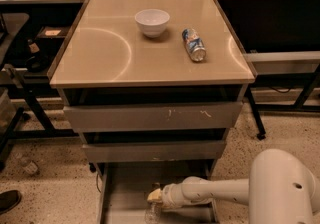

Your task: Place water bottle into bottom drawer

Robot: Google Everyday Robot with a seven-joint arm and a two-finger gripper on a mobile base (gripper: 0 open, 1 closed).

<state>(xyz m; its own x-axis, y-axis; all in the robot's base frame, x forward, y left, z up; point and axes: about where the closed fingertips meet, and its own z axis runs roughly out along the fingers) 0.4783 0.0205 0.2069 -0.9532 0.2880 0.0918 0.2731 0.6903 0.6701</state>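
Note:
The bottom drawer (127, 188) is pulled out under the cabinet, and its flat grey floor shows. My gripper (154, 196) reaches in from the right on a white arm and hangs low over the drawer's front middle. It is shut on the water bottle (152, 213), a small clear bottle that hangs just below the fingers. The picture's lower edge cuts off the bottle's bottom part.
On the tan cabinet top stand a white bowl (152, 21) and a blue-and-white can (194, 45) lying on its side. The two upper drawers (152, 116) are shut. My white arm housing (282, 188) fills the lower right. Dark table frames flank the cabinet.

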